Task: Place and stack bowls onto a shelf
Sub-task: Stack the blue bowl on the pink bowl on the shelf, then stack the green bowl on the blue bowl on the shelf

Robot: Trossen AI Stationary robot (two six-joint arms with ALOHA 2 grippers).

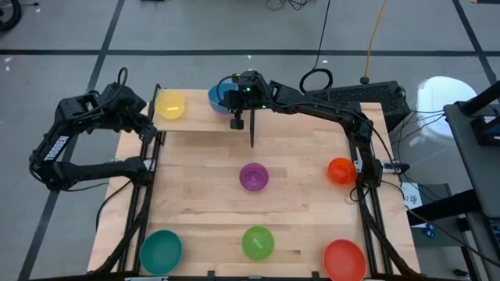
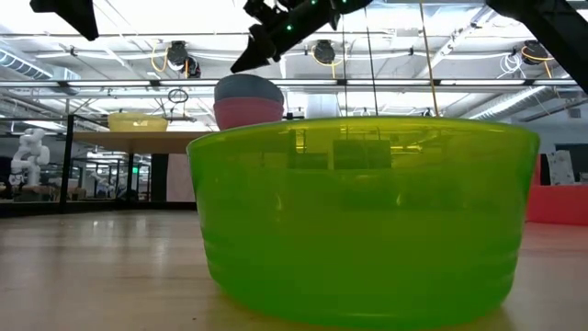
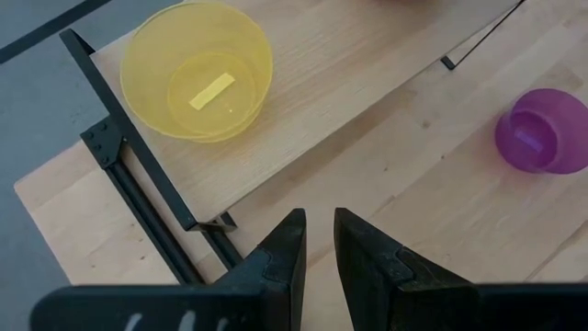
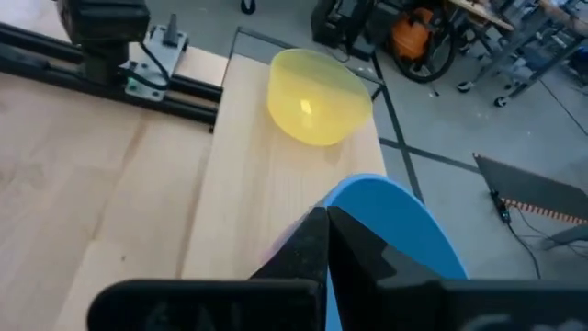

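Note:
The shelf (image 1: 195,117) stands at the table's far edge. A yellow bowl (image 1: 170,104) sits on its left part. To its right, a blue bowl (image 1: 221,95) rests nested in a pink bowl (image 2: 248,112) on the shelf. My right gripper (image 4: 327,234) reaches over from the right and is shut on nothing, just above the blue bowl. My left gripper (image 3: 318,241) hovers off the shelf's left end, narrowly open and holding nothing. On the tabletop stand the purple (image 1: 253,176), orange (image 1: 341,170), teal (image 1: 161,251), green (image 1: 258,242) and red (image 1: 344,260) bowls. My right gripper is over the blue bowl, with nothing between its two fingers. It comes slanting down from the table's right. The bowl sits upright in the pink bowl on the shelf (image 4: 266,184).
The shelf's thin black posts (image 3: 138,184) and the table's black side frames (image 1: 144,195) border the work area. Bare wood lies between the yellow bowl and the blue-on-pink stack. Cables and equipment sit beyond the table's far right corner (image 1: 367,97).

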